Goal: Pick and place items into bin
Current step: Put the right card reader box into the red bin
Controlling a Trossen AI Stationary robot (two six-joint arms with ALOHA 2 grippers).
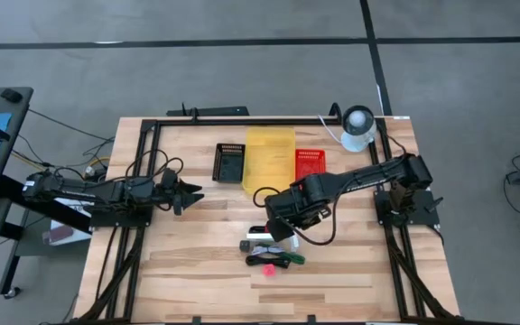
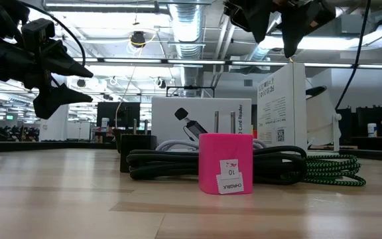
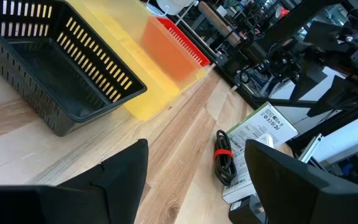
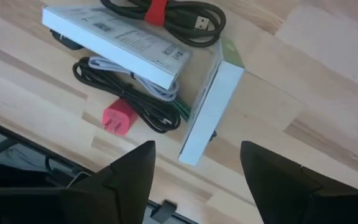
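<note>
The items lie in a cluster on the table near its front middle. They are two white boxes standing on their edges (image 4: 210, 112), a black cable with a red tie (image 4: 166, 12), a coiled black cable (image 4: 129, 93), a green braided cable (image 2: 330, 169) and a pink block (image 4: 117, 119). My right gripper (image 4: 197, 168) hangs open above the cluster, pointing steeply down and touching nothing. My left gripper (image 1: 192, 194) waits open at the table's left, level and clear of the wood. The bins (image 1: 269, 158) stand farther back.
A black bin (image 1: 230, 162), a yellow bin (image 1: 269, 153) and a red bin (image 1: 310, 164) stand side by side at the far middle. A white round object (image 1: 357, 126) sits at the far right corner. Bare wood (image 1: 179, 271) lies left of the cluster.
</note>
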